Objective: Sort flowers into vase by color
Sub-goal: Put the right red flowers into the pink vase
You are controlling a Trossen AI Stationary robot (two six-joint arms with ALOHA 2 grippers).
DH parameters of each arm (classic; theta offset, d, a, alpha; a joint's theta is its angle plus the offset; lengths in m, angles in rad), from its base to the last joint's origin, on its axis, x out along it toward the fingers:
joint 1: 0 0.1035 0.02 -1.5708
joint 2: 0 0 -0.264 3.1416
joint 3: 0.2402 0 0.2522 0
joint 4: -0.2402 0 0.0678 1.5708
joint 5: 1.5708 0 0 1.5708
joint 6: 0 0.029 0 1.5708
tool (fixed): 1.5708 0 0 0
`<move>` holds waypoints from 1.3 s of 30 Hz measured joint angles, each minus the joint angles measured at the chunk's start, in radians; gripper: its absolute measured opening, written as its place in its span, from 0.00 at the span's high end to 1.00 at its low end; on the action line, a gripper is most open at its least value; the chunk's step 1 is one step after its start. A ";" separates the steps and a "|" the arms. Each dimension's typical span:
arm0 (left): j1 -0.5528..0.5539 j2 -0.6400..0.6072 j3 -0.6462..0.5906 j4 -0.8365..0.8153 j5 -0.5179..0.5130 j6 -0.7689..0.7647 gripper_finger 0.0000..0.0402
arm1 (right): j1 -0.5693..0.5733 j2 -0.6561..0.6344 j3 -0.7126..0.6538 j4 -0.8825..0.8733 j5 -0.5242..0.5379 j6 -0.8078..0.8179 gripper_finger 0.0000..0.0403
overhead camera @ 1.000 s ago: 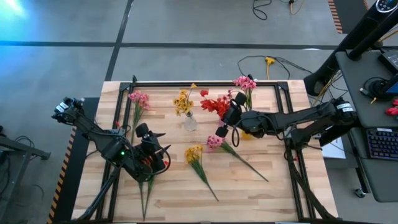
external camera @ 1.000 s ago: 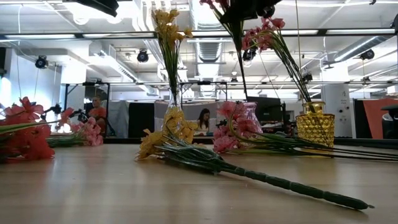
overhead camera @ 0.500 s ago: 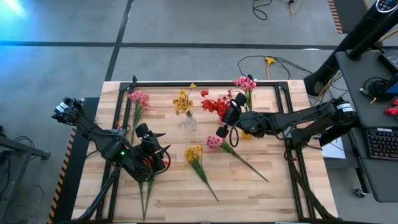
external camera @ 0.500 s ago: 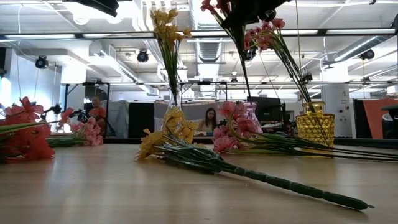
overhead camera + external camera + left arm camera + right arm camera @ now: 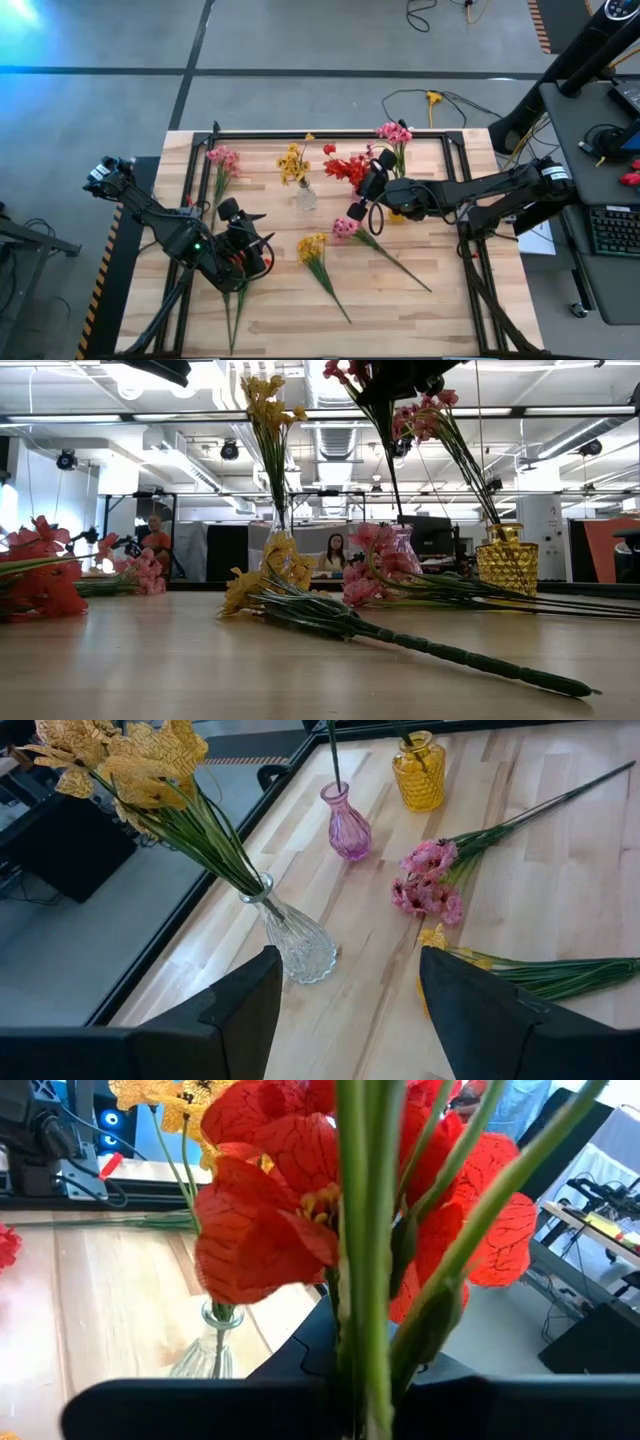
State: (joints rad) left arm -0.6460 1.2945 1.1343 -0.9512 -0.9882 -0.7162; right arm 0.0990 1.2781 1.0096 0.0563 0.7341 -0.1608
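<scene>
My right gripper hovers over the middle of the table, shut on a red sprig whose blossoms fill the right wrist view. The sprig's stem runs down toward the pink vase; whether its tip is inside, I cannot tell. A yellow sprig stands in the clear vase, and a pink sprig stands in the yellow vase. Lying on the table are a pink sprig, a yellow sprig, another pink sprig and a red sprig. My left gripper is open, at the table's left. My right gripper pinches the red sprig's green stems between its two fingers, just below the blossoms. The sprig stands nearly upright, blossoms above the fingers and the long stem hanging below them toward the pink vase.
The three vases stand close together at the table's far middle. The yellow sprig and the pink sprig's long stems lie across the table's middle toward the near right. A dark frame rims the table. A person sits in the room beyond.
My right gripper has come down slightly with the red sprig, and the stem now leans a little more over the pink vase.
</scene>
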 joint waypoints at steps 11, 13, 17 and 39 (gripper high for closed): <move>0.000 0.000 0.000 0.000 0.000 0.000 0.45 | -0.002 0.000 0.000 0.000 0.036 0.022 0.72; 0.000 0.000 0.000 0.000 0.000 0.000 0.45 | -0.002 0.000 0.000 0.000 0.036 0.023 0.69; 0.000 0.000 0.000 0.000 0.000 0.000 0.45 | -0.002 0.000 0.000 0.001 0.055 0.023 0.64; 0.000 0.000 0.000 0.000 0.000 0.000 0.45 | 0.001 -0.001 0.119 -0.200 0.107 0.146 0.48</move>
State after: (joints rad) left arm -0.6464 1.2945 1.1343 -0.9515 -0.9882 -0.7158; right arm 0.1001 1.2774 1.1286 -0.1435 0.8410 -0.0144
